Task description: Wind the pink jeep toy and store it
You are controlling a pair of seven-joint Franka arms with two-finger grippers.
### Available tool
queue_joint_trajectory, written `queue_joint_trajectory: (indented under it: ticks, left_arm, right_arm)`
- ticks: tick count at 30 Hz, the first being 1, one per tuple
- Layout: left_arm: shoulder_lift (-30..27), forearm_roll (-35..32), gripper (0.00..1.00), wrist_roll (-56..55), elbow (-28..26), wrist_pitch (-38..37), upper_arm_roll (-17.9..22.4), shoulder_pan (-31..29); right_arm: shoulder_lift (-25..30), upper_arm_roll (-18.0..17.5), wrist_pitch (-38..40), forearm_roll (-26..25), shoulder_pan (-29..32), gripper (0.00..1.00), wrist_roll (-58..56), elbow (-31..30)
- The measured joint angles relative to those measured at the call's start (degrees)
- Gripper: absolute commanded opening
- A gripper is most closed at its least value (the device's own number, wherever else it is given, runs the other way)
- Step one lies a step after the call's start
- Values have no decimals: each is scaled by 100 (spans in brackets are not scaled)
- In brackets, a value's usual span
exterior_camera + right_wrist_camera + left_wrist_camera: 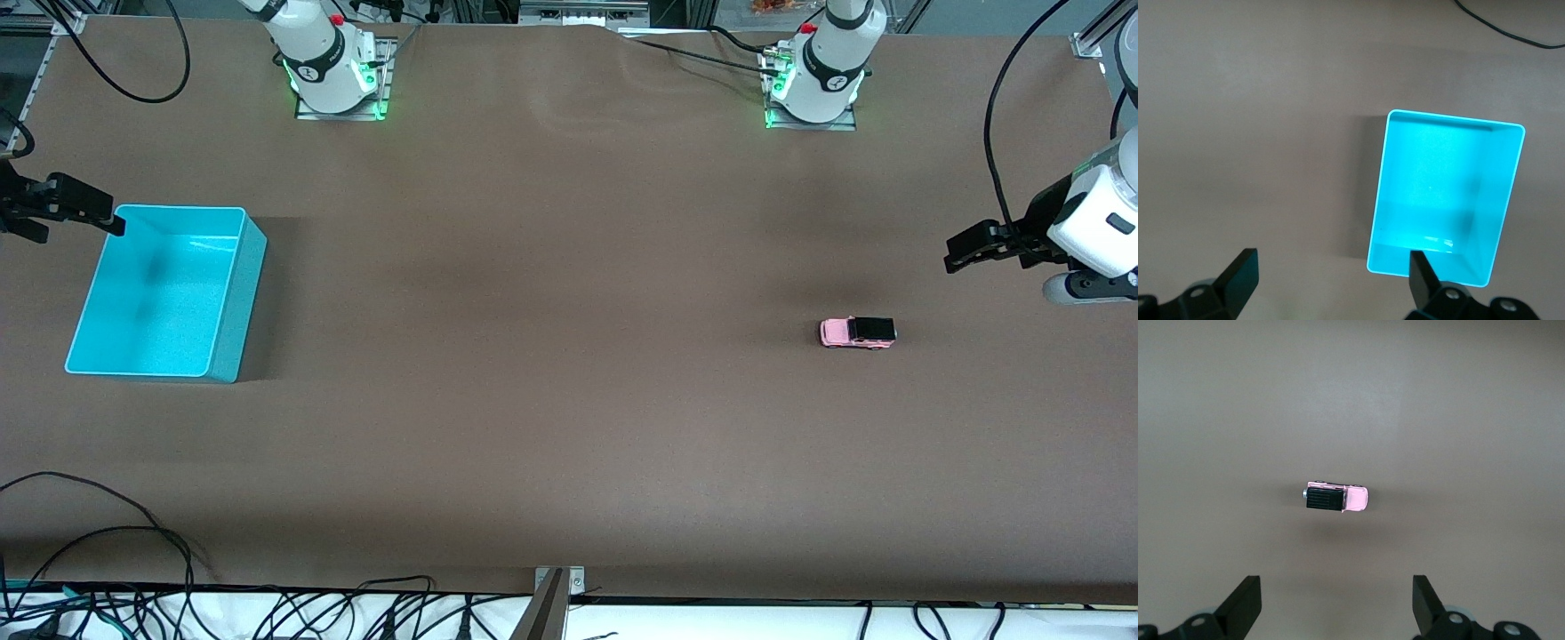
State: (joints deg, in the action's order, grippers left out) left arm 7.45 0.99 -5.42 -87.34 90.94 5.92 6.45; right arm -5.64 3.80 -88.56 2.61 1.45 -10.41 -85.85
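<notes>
One pink jeep toy (tiny), one turquoise bin, two arms

The pink jeep toy has a pale pink body, with a black roof and a black rear. The roof shows fine ribs in the left wrist view. The bin is bright turquoise inside and outside, with a lighter rim. The surface is plain dull brown. Both grippers have black fingers, and the arms are white.
</notes>
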Motion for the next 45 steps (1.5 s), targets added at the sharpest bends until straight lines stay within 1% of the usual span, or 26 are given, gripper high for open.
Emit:
queue_joint_trajectory:
  ticks: [21, 45]
  left_arm:
    - [37, 0, 100, 0, 0, 0, -24, 116]
    - [101, 0, 100, 0, 0, 0, -23, 120]
  right_arm:
    - [0, 0, 0, 0, 0, 100, 0, 0]
    - [0, -1, 0, 0, 0, 100, 0, 0]
